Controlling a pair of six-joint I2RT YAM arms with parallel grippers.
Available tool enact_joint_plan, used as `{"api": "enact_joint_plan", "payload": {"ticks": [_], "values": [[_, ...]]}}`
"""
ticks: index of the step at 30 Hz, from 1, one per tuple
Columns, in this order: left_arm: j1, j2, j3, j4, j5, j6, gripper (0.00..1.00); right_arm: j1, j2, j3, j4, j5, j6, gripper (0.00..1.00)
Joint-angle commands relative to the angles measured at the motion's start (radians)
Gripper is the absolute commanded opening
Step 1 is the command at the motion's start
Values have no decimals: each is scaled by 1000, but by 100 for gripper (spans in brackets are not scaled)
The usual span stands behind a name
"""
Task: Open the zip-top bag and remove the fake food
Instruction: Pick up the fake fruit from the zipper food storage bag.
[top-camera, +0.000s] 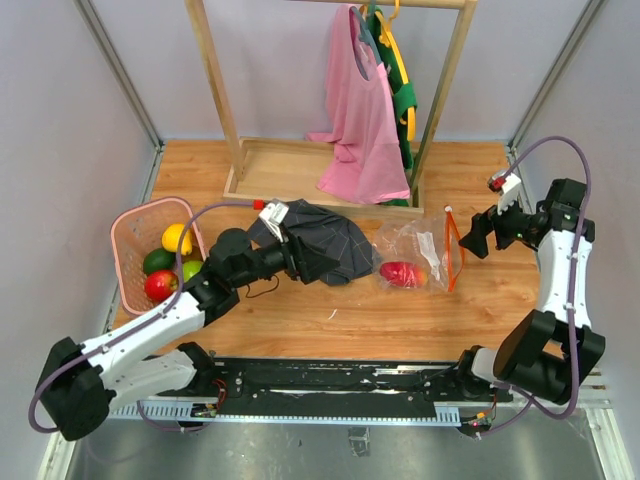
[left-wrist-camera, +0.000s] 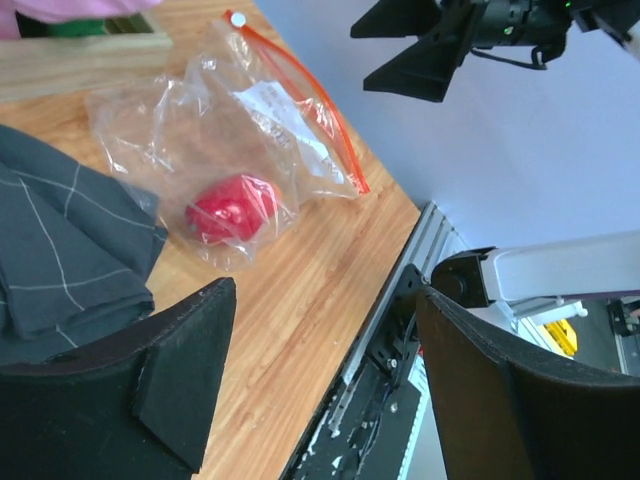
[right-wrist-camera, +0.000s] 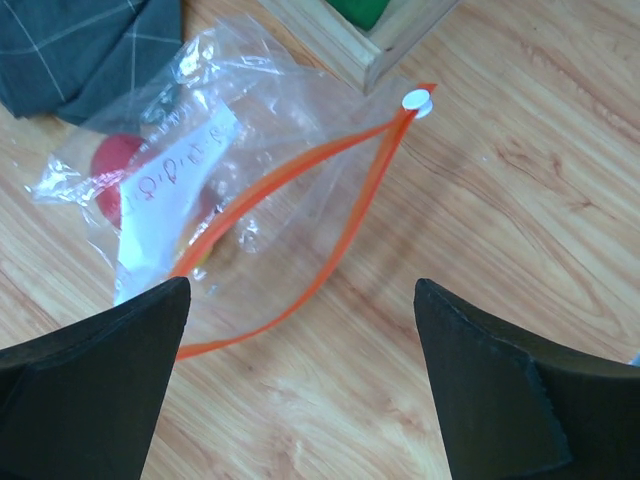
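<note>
The zip-top bag (top-camera: 420, 245) lies on the wooden table, its orange-red zip mouth (right-wrist-camera: 300, 200) spread into an open loop facing right. One red fake food fruit (top-camera: 400, 273) sits inside it, also visible through the plastic (left-wrist-camera: 232, 207) and behind the white label (right-wrist-camera: 165, 210). My left gripper (left-wrist-camera: 325, 300) hovers open and empty left of the bag, above the grey cloth's edge. My right gripper (right-wrist-camera: 300, 290) is open just right of the bag's mouth, holding nothing. Yellow (top-camera: 176, 238), dark green (top-camera: 157, 261), red (top-camera: 160, 285) and lime green (top-camera: 192, 269) fruits rest in the pink basket (top-camera: 128, 270).
A grey checked cloth (top-camera: 320, 240) is bunched directly left of the bag. A wooden clothes rack (top-camera: 300, 170) with a pink garment (top-camera: 360, 120) stands behind. The table's front edge and metal rail (left-wrist-camera: 390, 320) run close to the bag.
</note>
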Motion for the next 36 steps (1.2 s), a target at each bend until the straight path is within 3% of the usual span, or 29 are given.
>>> {"api": "enact_joint_plan", "payload": {"ticks": [1,5,9,14,16,26,36], "values": [[-74,60,10,105,-148,-35,75,-17,11,13,-41,43,-107,92],[-137,164,48,141,-224,-43,69,-17,44,-2,-48,29,-151,80],[-172,321,116,155,-247,-67,62,-17,107,10,-105,-28,-202,57],[-199,500,202,161,-263,-86,64,-16,200,37,-193,-96,-275,32],[-205,564,230,167,-264,-96,67,-13,234,44,-222,-117,-311,28],[-217,772,340,158,-279,-114,73,67,358,50,-267,-125,-448,26],[-217,914,428,89,-298,-85,69,137,395,26,-197,-81,-638,30]]}}
